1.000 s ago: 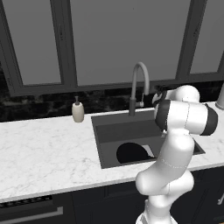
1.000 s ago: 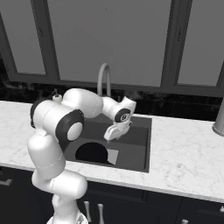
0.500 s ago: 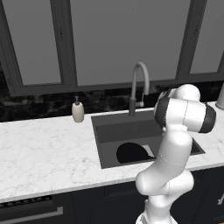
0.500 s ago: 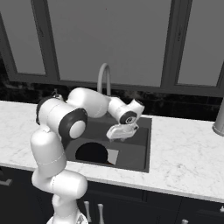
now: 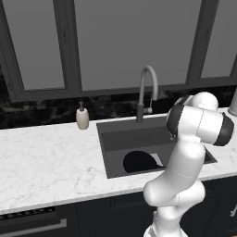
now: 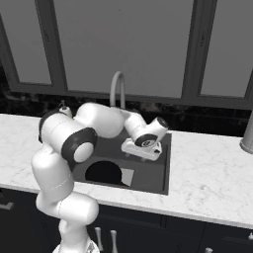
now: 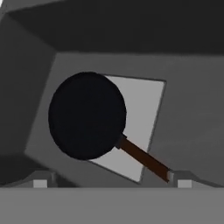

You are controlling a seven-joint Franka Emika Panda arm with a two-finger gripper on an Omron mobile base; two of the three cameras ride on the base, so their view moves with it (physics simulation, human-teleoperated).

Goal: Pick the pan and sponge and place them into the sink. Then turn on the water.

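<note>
The round black pan (image 7: 87, 116) lies flat on the floor of the dark grey sink (image 7: 188, 118), partly over the light grey patch (image 7: 142, 105), its brown handle (image 7: 144, 158) pointing toward my right fingertip (image 7: 183, 183). In the base views the pan (image 5: 139, 161) (image 6: 103, 173) sits in the front part of the sink (image 5: 134, 127) (image 6: 165, 168). My gripper (image 6: 141, 149) (image 7: 111, 183) hovers above the basin to the pan's right, open and holding nothing. The sponge is out of view. No water runs from the gooseneck faucet (image 5: 148, 88) (image 6: 117, 89).
A beige soap dispenser (image 5: 82, 118) stands on the white marble counter (image 5: 46, 162) left of the sink, against the dark backsplash. A grey metal vessel (image 6: 247, 133) stands at the counter's far right. Dark window frames rise behind the faucet.
The hand has drifted a little to the right above the sink, jaws staying open. The pan has not moved.
</note>
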